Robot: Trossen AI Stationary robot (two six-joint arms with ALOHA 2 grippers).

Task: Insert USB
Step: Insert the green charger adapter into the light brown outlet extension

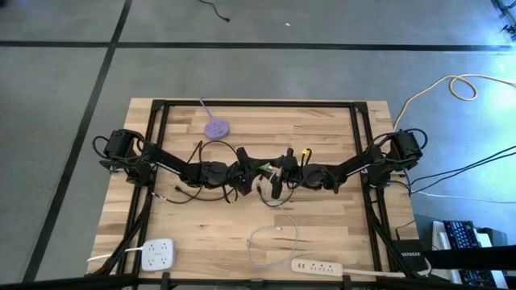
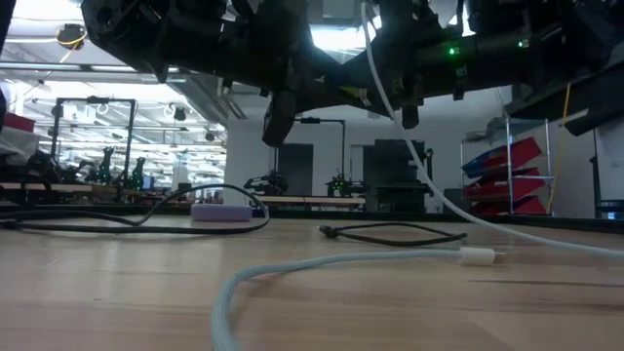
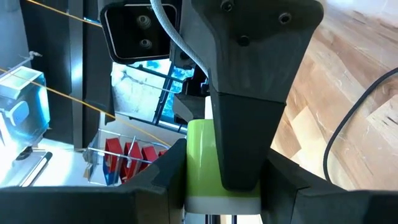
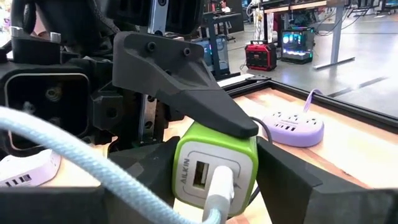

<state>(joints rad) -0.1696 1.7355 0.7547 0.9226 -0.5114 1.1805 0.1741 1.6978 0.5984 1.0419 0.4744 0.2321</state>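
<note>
The wooden table point(image 1: 322, 234) fills most of the high view, with the two dark arms reaching in from either side and meeting above its middle. The left arm point(image 1: 173, 165) comes from the left edge, the right arm point(image 1: 347, 171) from the right, and both are lifted clear of the wood, as the low view shows them hanging overhead.

The left gripper point(image 1: 244, 179) is clamped on the green and white charger point(image 4: 214, 174); from the right wrist view you can see one dark finger point(image 4: 186, 87) pressed down on the charger's top, and the left wrist view shows the green body point(image 3: 202, 165) squeezed between the dark fingers. The right gripper point(image 1: 276, 181) sits just beside it, facing it. It's part open, with its fingers on either side of the charger, and the white USB plug point(image 4: 219, 186) is sitting in the charger's port. The pale blue cable point(image 4: 81, 158) runs back from that plug, and in the low view it hangs down from the arms to the table point(image 2: 419, 166).

Near the front edge of the table lie a white power strip point(image 1: 318, 266), a white multi-outlet block point(image 1: 159, 254) and a loose loop of white cable point(image 1: 270, 242). A round purple outlet hub point(image 1: 216, 126) lies toward the back. A black cable point(image 2: 400, 232) lies on the wood too.
</note>
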